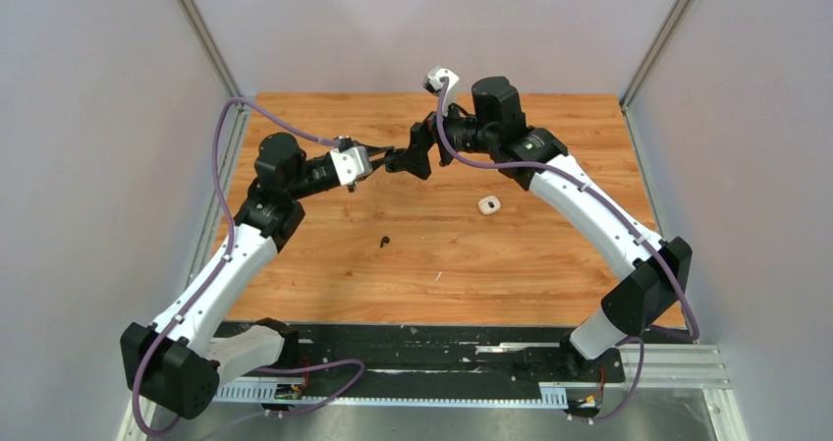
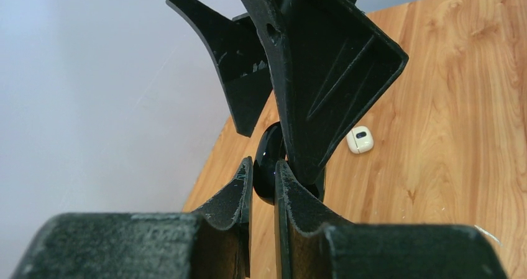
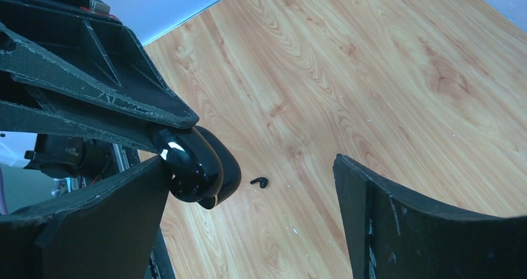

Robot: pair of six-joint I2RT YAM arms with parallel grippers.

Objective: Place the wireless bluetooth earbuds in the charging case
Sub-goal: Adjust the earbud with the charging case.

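Left claw (image 1: 385, 158) was clamped on the black charging case (image 2: 267, 167), fingers nearly together with the glossy shell pinched between the fingertips (image 2: 243, 178). It was held up in the air over the rear middle of the worktop (image 1: 550, 274). Right claw (image 1: 415, 150) met it head-on from the other side with jaws spread wide and nothing in them. One finger (image 3: 87, 220) sat right up against the case and the other stood well off. Couldn't tell if that near finger was actually touching. In the right wrist view the case (image 3: 192, 164) showed as two rounded glossy lobes side by side, and I couldn't tell whether the lid was cracked or shut. One black earbud (image 1: 384, 242) lay loose on the worktop, below and in front of the two claws and well apart from them; it also showed in the right wrist view (image 3: 260, 181) just past the held case. A small white case (image 1: 488, 204) sat flat on the worktop right of centre, under the right forearm, and was visible from the left wrist too (image 2: 360, 140).
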